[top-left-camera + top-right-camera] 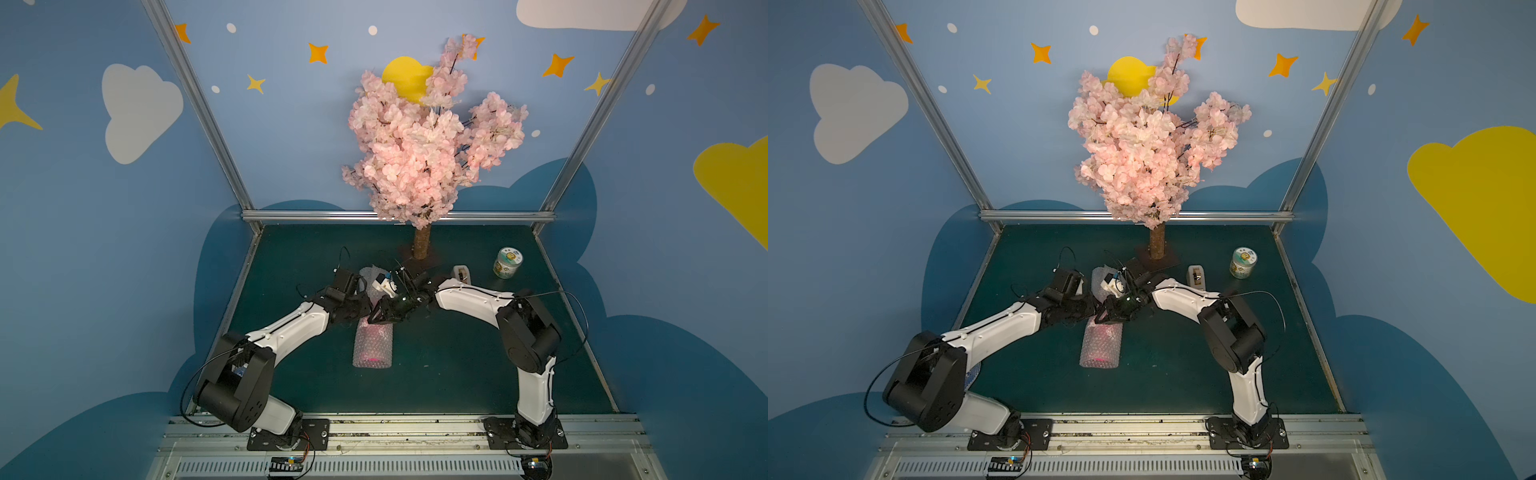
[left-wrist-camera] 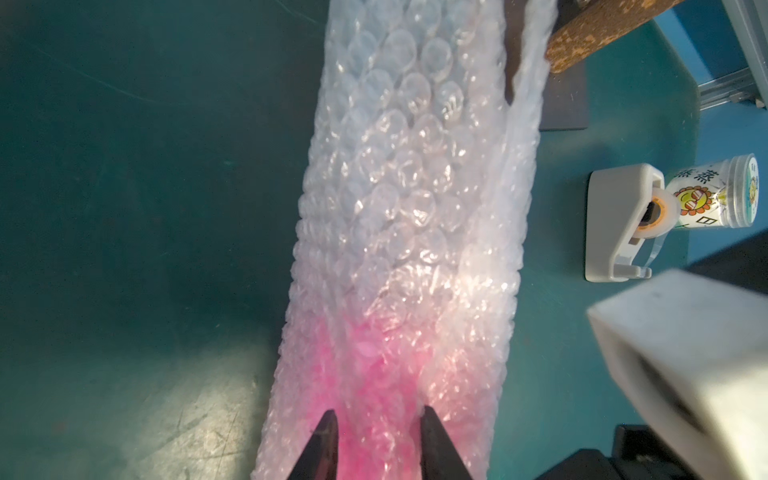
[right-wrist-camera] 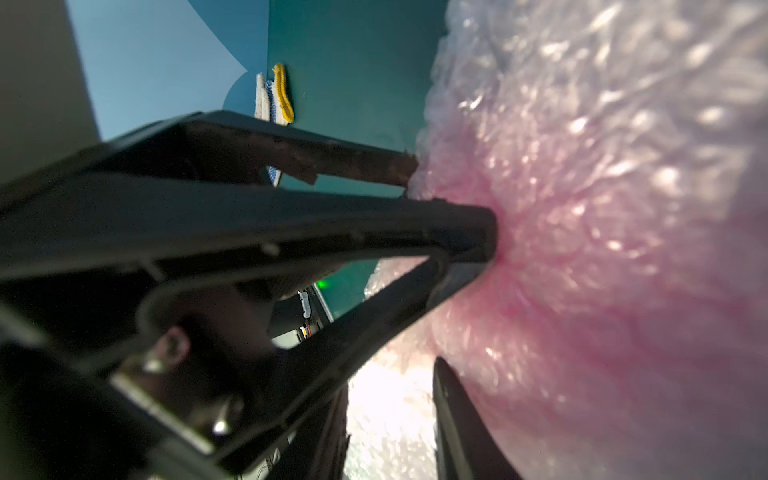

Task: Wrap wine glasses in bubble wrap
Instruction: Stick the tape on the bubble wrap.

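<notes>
A roll of bubble wrap [image 1: 372, 347] lies on the dark green table [image 1: 457, 374] in front of the blossom tree [image 1: 419, 141]. The pink goblet [image 2: 368, 370] shows through the end farthest from the trunk. The left claw [image 2: 376, 415] pinches a ridge of film over the goblet. The right claw [image 3: 390, 399] meets the roll close by with its fingers apart, and whether it grips anything cannot be told. No tape is seen on the roll, so the film would likely spring open if released. The goblet could also slide out of an end, and the crowded claws might knock together. A tape dispenser [image 1: 462, 274] and a jar [image 1: 508, 262] stand to the robot's right of the tree. Blue walls painted with clouds and stars enclose the table.
</notes>
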Robot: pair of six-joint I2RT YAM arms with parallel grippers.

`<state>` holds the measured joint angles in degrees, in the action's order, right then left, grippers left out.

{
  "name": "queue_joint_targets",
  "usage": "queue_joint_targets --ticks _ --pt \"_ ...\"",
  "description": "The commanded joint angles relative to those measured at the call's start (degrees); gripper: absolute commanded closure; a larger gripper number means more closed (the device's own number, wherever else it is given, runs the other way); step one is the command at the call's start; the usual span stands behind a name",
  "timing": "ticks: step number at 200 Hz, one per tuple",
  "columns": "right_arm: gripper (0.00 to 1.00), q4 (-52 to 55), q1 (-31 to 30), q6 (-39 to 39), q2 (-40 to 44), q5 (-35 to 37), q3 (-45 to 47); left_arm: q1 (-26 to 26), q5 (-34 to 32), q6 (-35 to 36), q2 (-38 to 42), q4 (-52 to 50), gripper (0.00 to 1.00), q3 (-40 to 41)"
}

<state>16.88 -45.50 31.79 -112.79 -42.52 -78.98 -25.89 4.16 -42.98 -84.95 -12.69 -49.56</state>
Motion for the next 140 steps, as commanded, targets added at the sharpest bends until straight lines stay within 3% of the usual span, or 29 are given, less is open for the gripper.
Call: queue_joint_targets --ticks 1,78,118,140 --pt "0.64 -4.21 0.50 1.69 3.51 -0.99 1.31 -0.04 0.41 -0.11 0.36 -1.80 0.67 1.29" --pt "0.68 -3.88 0.92 1.87 4.52 -0.99 2.17 0.18 1.64 -0.88 1.01 -1.03 0.69 1.29" --pt "0.80 -1.55 0.79 1.12 4.45 0.62 1.57 0.25 1.72 -0.84 0.90 -1.11 0.69 1.25" --pt "0.81 1.39 1.02 -0.11 5.65 3.03 1.44 0.28 1.73 -0.64 0.66 -1.12 0.70 1.02"
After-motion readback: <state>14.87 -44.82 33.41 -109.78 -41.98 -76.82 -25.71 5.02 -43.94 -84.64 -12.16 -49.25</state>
